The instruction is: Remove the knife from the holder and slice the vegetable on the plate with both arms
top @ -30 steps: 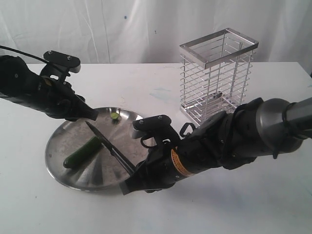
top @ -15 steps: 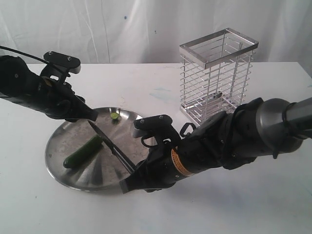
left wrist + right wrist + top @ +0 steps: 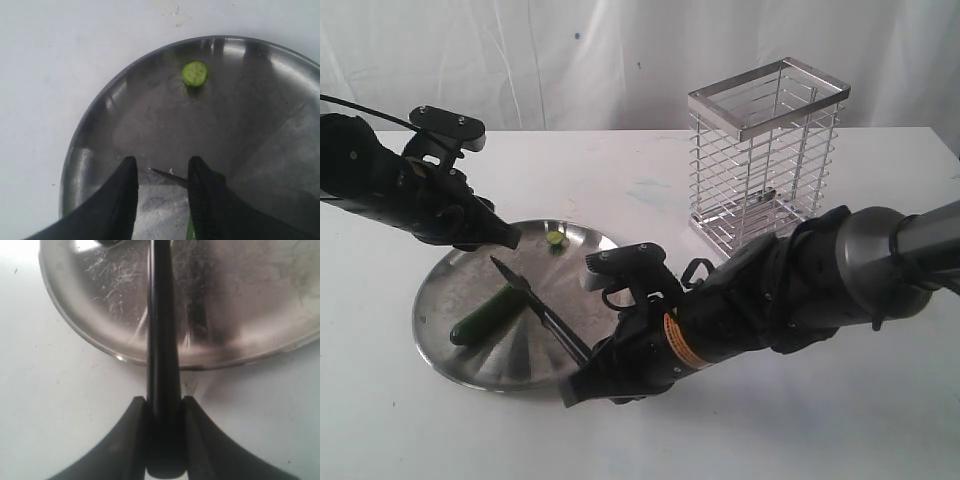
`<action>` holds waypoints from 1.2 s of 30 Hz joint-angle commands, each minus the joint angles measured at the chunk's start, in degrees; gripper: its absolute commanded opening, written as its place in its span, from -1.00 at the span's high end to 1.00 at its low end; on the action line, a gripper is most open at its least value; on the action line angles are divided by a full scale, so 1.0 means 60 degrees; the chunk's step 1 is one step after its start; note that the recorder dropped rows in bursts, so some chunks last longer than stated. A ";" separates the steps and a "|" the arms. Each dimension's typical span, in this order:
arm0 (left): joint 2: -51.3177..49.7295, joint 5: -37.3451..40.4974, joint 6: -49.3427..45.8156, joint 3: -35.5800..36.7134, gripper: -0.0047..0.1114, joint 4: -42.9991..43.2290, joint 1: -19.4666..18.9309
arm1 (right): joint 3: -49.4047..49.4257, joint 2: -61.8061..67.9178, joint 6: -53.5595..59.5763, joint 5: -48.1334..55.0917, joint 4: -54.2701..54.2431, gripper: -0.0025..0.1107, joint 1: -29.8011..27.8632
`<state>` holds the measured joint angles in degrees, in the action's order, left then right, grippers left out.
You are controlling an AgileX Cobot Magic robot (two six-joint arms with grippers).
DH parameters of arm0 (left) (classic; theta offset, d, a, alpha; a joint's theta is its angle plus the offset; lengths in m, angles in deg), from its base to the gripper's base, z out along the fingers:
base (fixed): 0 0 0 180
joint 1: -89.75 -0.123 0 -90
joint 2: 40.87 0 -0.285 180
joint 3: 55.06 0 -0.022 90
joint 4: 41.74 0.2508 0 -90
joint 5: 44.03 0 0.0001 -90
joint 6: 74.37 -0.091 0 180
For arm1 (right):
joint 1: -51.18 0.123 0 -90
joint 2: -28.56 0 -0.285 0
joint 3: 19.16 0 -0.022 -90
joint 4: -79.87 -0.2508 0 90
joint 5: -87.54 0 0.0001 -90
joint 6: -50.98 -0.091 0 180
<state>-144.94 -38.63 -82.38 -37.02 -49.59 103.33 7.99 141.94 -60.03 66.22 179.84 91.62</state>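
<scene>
Nearest the camera, the knife [image 3: 538, 307] is clamped by its black handle in the right gripper [image 3: 582, 385]; in the right wrist view the handle [image 3: 163, 390] is seen pinched between both jaws, which are closed tight on it. From those jaws the blade is run straight out over the plate [image 3: 480, 372], tip reaching the vegetable [image 3: 489, 313] at its far end.

The cucumber is laid w/ its long axis roughly crosswise to the blade, so a downward cut near the tip seems set up. Contact betw. edge and skin can't be confirmed from the exterior view.

Further out, the left gripper [image 3: 161, 197] is held low over the plate, jaws parted and empty. In the left wrist view the knife tip [image 3: 165, 173] is seen between the two fingers, a sliver of green just beyond them. The left arm is the nearer one for steadying the cucumber.

Past the left jaws, a small cut end piece [image 3: 194, 73] is lying by the rim. Furthest back, the wire holder [image 3: 764, 152] stands well apart.
</scene>
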 commanded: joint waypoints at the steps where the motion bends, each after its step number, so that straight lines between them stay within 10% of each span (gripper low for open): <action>1: 0.0101 0.0126 0.0074 0.0077 0.24 -0.0100 0.0056 | -0.0024 0.0132 -0.0108 0.0328 -0.0003 0.96 0.0019; 36: -0.0295 0.0238 0.0074 0.0077 0.24 -0.0100 0.0080 | -0.0141 0.0323 -0.0187 0.0520 -0.0003 0.96 0.0019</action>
<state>-146.83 -37.94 -82.38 -37.02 -49.59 103.66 7.37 143.56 -60.43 68.94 179.84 91.71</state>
